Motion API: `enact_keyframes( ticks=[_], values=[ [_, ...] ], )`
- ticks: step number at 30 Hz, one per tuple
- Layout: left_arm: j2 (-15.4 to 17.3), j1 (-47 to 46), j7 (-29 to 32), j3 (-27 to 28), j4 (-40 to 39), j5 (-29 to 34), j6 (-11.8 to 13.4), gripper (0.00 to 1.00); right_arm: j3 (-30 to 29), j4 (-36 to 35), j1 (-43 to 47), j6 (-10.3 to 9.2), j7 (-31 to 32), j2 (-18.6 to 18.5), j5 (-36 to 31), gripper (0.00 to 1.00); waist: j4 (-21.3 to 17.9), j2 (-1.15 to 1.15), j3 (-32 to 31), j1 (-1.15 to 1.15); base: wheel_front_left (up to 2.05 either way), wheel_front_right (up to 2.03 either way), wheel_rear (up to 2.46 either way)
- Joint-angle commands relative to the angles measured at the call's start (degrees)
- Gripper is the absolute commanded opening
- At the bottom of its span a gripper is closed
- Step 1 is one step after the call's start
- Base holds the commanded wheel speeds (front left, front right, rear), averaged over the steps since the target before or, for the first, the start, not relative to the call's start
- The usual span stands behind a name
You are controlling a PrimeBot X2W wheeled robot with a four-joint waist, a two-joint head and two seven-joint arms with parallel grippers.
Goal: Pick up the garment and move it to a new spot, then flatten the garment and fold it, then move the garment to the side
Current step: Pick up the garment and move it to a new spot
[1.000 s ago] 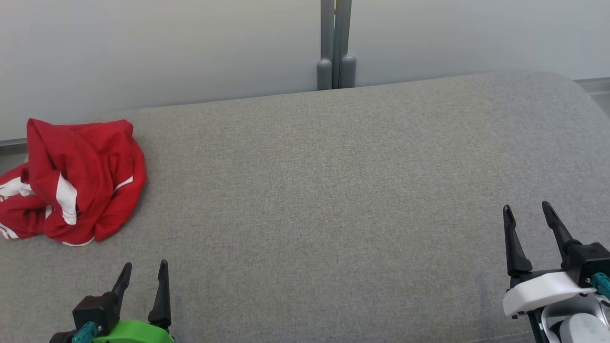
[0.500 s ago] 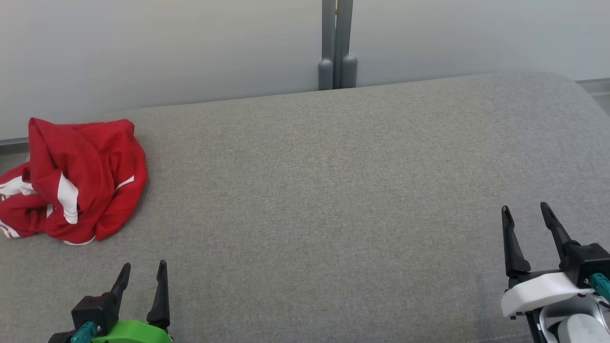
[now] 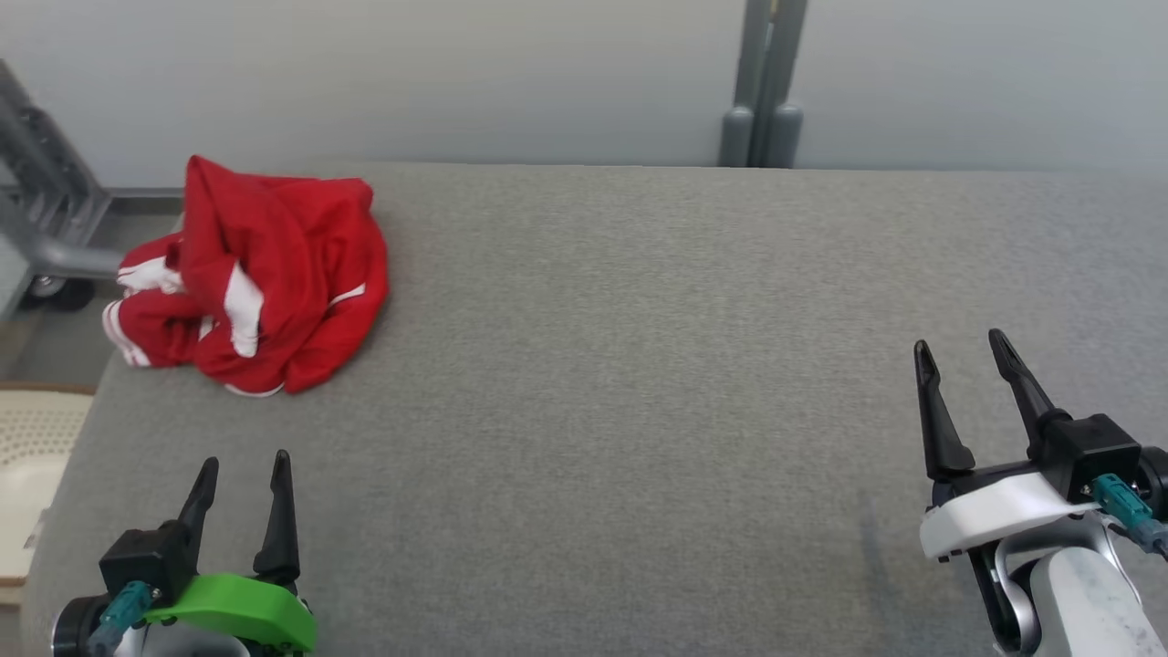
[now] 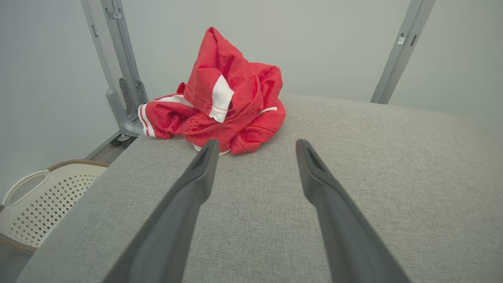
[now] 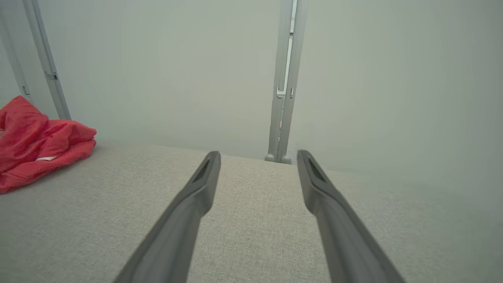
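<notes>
The garment [image 3: 274,274] is a red top with white stripes, crumpled in a heap at the far left corner of the grey padded table [image 3: 639,365]. The left wrist view has the garment [image 4: 232,102] straight ahead, just beyond its fingertips. At the far left of the right wrist view the garment [image 5: 35,145] is partly cut off. My left gripper [image 3: 245,464] stands open near the front left edge, a short way in front of the heap and apart from it. Open and empty too, my right gripper [image 3: 958,345] hovers over the table's right side.
A grey metal post [image 3: 765,82] stands behind the table's far edge against a pale wall. Another grey frame on a wheel [image 3: 46,237] stands off the table's left end. A cream perforated basket [image 4: 43,196] sits on the floor below the left edge.
The head view has swung left, so the garment and post sit further right in the picture and the table's left end shows. Both grippers stay open; the garment lies as before.
</notes>
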Motion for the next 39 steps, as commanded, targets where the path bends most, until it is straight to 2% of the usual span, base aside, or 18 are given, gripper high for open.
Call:
enact_keyframes(
  ticks=[1,4,8,15,26,29,34,39],
  values=[
    [0.39,-0.62,-0.18,0.53,-0.23,-0.30,-0.16,1.00,0.40,-0.30,-1.04,-0.02,-0.18,-0.37,0.21,1.00,8.29,0.00,1.71,0.00,0.00,0.00,0.00],
    [0.64,-0.74,-0.19,2.01,-0.89,-0.41,-0.15,1.00,1.53,-0.20,-2.46,-0.02,-0.18,-0.90,0.13,1.00,12.64,0.00,2.68,0.00,0.00,0.00,0.00],
    [0.65,-0.24,-0.19,4.24,-1.84,-0.10,-0.15,1.00,3.03,0.26,-3.90,-0.02,-0.18,-1.25,0.23,1.00,16.24,0.00,3.44,0.00,0.00,0.00,0.00],
    [0.15,-0.01,-0.18,6.12,-3.02,0.24,-0.15,1.00,4.01,0.67,-4.60,-0.02,-0.18,-1.69,0.57,1.00,17.73,0.00,4.02,0.00,0.00,0.00,0.00],
    [-0.53,-2.84,-0.19,4.68,-3.81,-0.23,-0.15,1.00,3.85,0.20,-4.21,-0.02,-0.18,-2.64,0.67,1.00,14.05,0.00,6.09,0.00,0.00,0.00,0.00],
    [-0.27,-6.99,-0.18,1.47,-2.42,-0.77,-0.16,1.00,4.41,-0.21,-6.29,-0.02,-0.18,-3.54,0.18,1.00,12.52,0.00,9.57,0.00,0.00,0.00,0.00],
    [1.32,-19.45,1.20,-3.43,3.20,-2.26,-0.15,1.00,7.24,-0.09,-10.51,-0.02,-0.18,-4.92,-0.39,1.00,8.88,0.00,15.99,0.00,0.00,0.00,0.00],
    [3.39,-28.45,4.70,-4.09,8.46,-4.17,-0.10,1.00,9.93,0.07,-13.71,-0.02,-0.18,-5.32,-0.47,1.00,5.25,0.00,20.34,0.00,0.00,0.00,0.00]
  ],
)
